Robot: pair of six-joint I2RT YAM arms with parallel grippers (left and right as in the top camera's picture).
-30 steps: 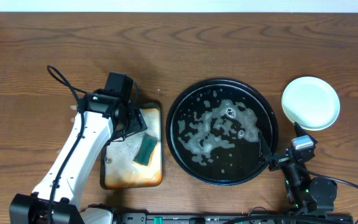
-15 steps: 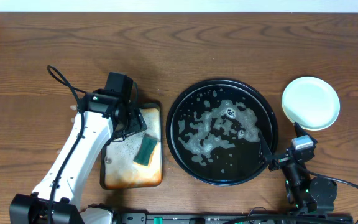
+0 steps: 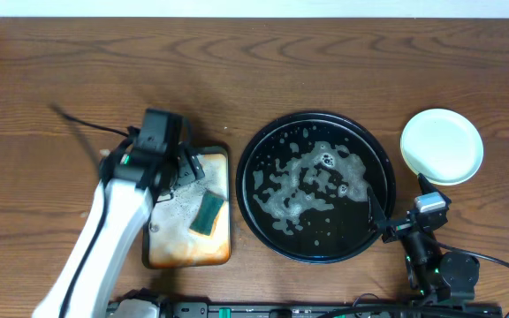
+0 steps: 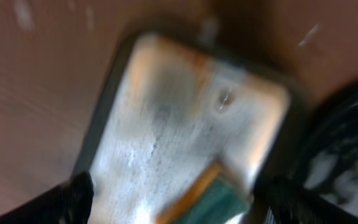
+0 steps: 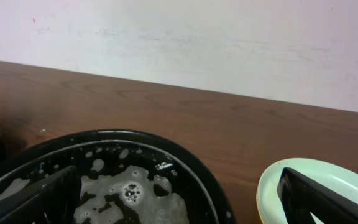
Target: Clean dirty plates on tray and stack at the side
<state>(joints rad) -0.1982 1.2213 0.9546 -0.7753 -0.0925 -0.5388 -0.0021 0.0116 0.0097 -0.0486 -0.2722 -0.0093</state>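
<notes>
The black tray [image 3: 256, 159] holds white foam and no plates; it also shows in the right wrist view [image 5: 188, 158]. A pale mint-green plate [image 3: 442, 146] lies on the table to the right of the tray, also in the right wrist view [image 5: 316, 169]. I cannot tell whether other plates lie under it; no yellow plate shows. My right gripper [image 3: 400, 200] is open and empty, well above the table between the tray's right rim and the plate [image 5: 176, 211]. My left gripper [image 3: 186, 170] is open and empty above the rusty-orange tray; its wrist view is blurred [image 4: 182, 202].
The rusty-orange rectangular tray [image 3: 184, 247] lies left of the black tray, wet and soapy [image 4: 166, 112]. A green-yellow sponge [image 3: 208, 212] lies on it, between my left fingers in the wrist view [image 4: 219, 199]. A black cable [image 3: 82, 122] trails left of the left arm.
My left arm has shifted a little to the left and back over the orange tray, and its cable has swung. The right arm, plate and black tray have not moved.
</notes>
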